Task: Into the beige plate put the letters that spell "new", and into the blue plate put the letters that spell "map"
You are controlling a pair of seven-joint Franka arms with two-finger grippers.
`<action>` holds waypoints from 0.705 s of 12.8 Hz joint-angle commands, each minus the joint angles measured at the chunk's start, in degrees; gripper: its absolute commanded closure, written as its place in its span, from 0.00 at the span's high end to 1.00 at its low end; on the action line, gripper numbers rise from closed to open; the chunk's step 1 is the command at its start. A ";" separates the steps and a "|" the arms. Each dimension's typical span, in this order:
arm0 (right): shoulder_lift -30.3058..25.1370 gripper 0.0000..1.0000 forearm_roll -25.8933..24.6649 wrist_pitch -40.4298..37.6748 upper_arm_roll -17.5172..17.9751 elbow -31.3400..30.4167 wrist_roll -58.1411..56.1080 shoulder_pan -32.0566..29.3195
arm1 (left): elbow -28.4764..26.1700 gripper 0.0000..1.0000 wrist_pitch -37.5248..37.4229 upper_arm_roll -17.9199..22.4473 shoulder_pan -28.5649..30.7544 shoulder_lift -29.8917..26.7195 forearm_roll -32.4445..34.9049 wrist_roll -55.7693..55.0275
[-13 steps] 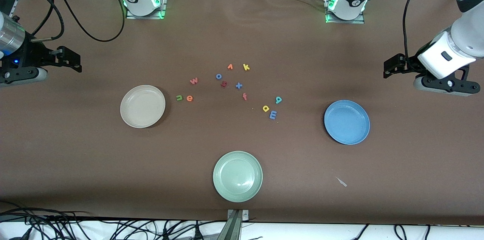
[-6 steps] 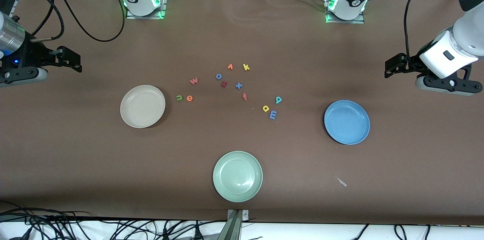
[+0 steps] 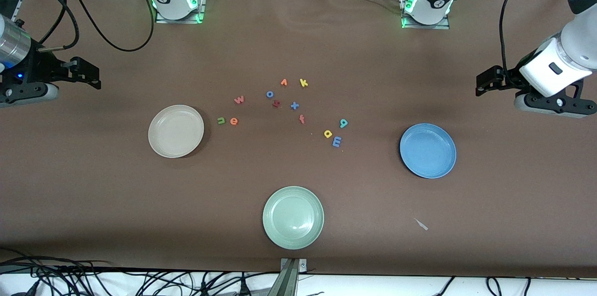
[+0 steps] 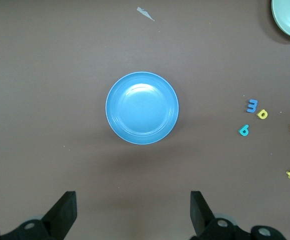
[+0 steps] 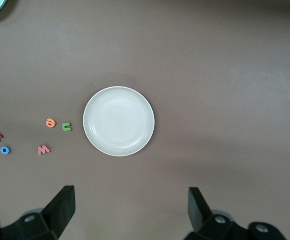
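Front view: I have both arms parked high at the table ends, holding nothing. Left gripper [image 3: 487, 82] hangs over bare table at the left arm's end, right gripper [image 3: 86, 74] over bare table at the right arm's end. Beige plate [image 3: 176, 131] sits toward the right arm's end, blue plate [image 3: 427, 150] toward the left arm's end, pale green plate [image 3: 293, 216] nearest the camera between them. All three plates hold nothing. Letters lie loose mid-table: green n [image 3: 221, 120] touching or just beside orange e [image 3: 234, 121], both near the beige plate; pinkish-red w [image 3: 239, 99] a bit farther from camera. Yellow a [image 3: 328, 134] and blue m [image 3: 336, 141] nearly touching, teal p [image 3: 343, 123] just beside them.

Left wrist view: fingers [image 4: 65, 212] spread wide, nothing between them. Blue plate centred below, with m, a, p off to the side.

Right wrist view: fingers [image 5: 62, 205] spread wide too, nothing gripped. Beige plate centred below; n and e just beside its rim, w close by.
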 commanded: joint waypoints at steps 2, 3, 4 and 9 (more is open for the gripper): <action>0.24 1.00 0.88 -0.69 0.12 1.17 0.51 -0.15 | 1.42 1.00 -1.31 -0.16 -0.54 0.48 -0.21 0.05; 0.24 1.00 0.88 -0.69 0.04 1.17 0.51 -0.15 | 1.33 1.00 -1.31 -0.16 -0.37 0.48 -0.21 0.05; 0.24 1.00 0.79 -0.77 0.12 1.17 0.51 -0.15 | 1.33 1.00 -1.40 -0.07 -0.36 0.40 -0.30 0.05; 0.33 1.00 0.70 -0.51 0.12 1.35 -0.10 -0.06 | 1.33 1.00 -1.40 -0.07 -0.45 0.39 -0.21 0.14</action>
